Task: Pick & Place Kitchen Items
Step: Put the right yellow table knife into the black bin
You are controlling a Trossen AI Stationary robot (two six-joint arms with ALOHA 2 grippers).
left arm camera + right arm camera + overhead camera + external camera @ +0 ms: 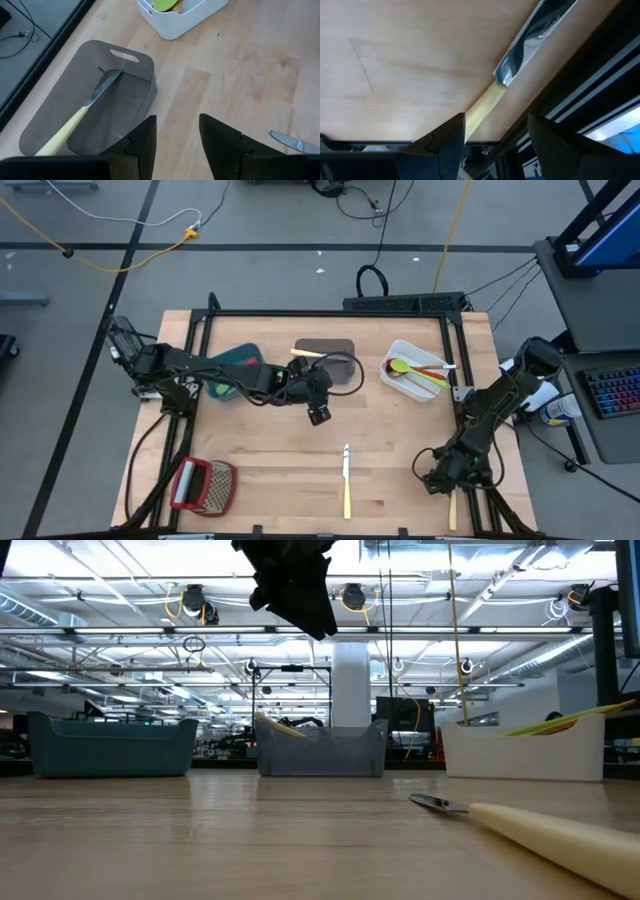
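My left gripper (318, 415) hangs open and empty above the table, just near of the grey bin (325, 360); its wrist view (177, 145) shows this. A cream-handled knife (80, 117) lies in that bin. A second cream-handled knife (346, 480) lies flat on the table at the near middle. My right gripper (442, 478) is low at the table's near right corner, open (495, 145). A third cream-handled knife (487, 105) lies on the wood there. Its handle end reaches between the fingers, which stand on either side of it without plainly touching it.
A teal bin (235, 370) stands left of the grey one. A white bin (415, 370) at the far right holds green, red and orange utensils. A red-framed grater (203, 485) lies at the near left. The black table frame (580, 95) runs close beside my right gripper.
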